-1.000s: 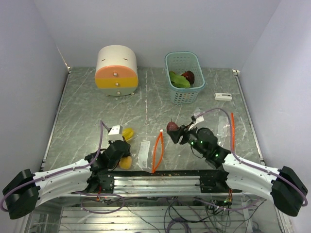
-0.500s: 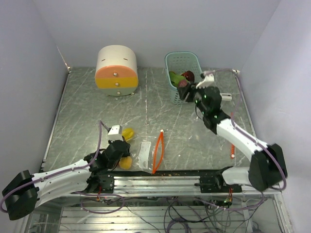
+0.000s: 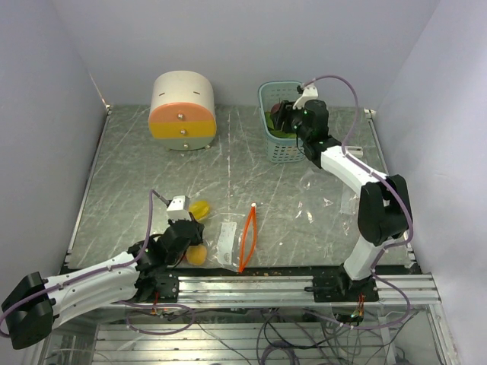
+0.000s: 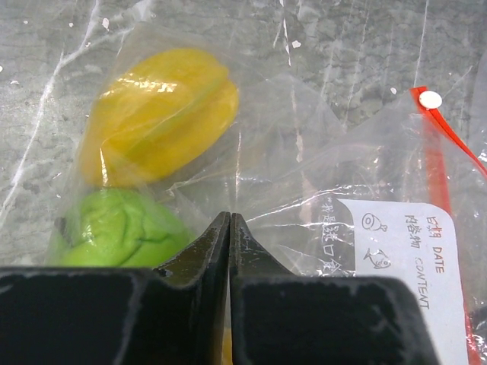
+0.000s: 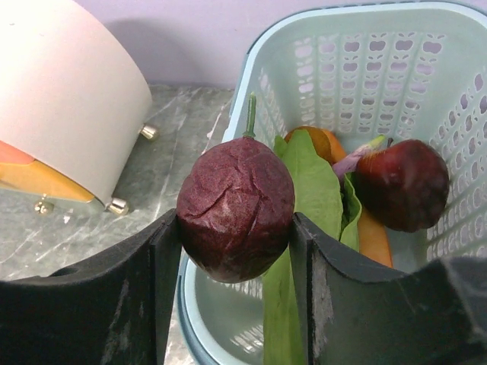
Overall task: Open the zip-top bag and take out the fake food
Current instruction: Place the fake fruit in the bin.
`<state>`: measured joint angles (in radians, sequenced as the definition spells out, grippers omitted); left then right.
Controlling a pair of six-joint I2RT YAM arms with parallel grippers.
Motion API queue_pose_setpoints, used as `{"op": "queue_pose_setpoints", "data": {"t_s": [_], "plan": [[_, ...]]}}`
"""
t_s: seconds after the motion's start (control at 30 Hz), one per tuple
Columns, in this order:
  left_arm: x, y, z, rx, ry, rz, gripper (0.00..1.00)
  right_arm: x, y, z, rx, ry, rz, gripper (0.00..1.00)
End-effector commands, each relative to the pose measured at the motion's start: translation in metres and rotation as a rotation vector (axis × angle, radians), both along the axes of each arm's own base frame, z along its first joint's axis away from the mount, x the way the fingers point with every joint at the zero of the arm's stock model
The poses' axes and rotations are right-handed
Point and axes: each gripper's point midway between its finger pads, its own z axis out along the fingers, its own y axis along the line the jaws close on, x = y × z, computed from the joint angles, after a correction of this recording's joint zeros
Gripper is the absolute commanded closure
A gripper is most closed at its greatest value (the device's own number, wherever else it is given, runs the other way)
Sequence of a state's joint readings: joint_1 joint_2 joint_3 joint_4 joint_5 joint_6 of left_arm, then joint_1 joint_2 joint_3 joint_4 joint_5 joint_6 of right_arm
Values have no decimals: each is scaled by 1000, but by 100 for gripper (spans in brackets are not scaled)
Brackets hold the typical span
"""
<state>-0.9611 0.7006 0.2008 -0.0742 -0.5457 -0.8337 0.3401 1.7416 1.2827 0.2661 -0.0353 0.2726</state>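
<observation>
While over the basket [image 5: 365, 68], right tool [image 5: 236, 222] tight on purple fruit [image 5: 236, 201]; left tool [image 4: 230, 228] closed.

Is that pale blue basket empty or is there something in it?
Not empty. The right wrist view shows a green leafy piece, a dark red fruit and an orange piece lying inside the basket.
</observation>
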Motion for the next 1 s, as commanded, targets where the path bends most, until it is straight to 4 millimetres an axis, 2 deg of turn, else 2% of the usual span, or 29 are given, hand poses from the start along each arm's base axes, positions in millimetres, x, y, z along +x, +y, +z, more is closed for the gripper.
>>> {"op": "queue_pose_setpoints", "data": {"t_s": [0.0,0.1,0.2,0.3,0.4,0.47,0.53,0.63,0.73,0.77,0.8,0.93,0.97], "plan": [[0,2,-2,18,-4,-5,85,10,-3,6,-45,-26,-2,43],[0,2,-2,16,-6,-9,81,8,-3,15,-45,-60,5,29],[0,2,-3,15,-4,-2,64,2,-4,26,-41,-90,13,19],[0,3,-2,9,-7,-1,51,-8,-6,43,-35,-127,22,16],[-1,3,0,-3,-13,-2,44,-32,-9,72,-2,-189,41,17],[0,4,1,-10,-18,2,43,-56,-8,90,29,-231,65,18],[-1,4,3,-23,-21,7,42,-82,-5,99,49,-256,92,19],[0,-1,15,-55,-50,-14,40,-120,-5,87,74,-240,113,19],[2,1,26,-56,-68,-6,36,-160,-2,81,127,-234,161,21],[2,3,28,-52,-71,0,34,-172,2,74,141,-219,181,21],[3,4,33,-47,-81,0,33,-181,5,64,148,-187,186,23],[8,15,49,-13,-118,44,30,-223,40,10,131,-19,246,27],[10,19,52,-2,-123,62,29,-234,47,-6,133,18,265,31]]}}
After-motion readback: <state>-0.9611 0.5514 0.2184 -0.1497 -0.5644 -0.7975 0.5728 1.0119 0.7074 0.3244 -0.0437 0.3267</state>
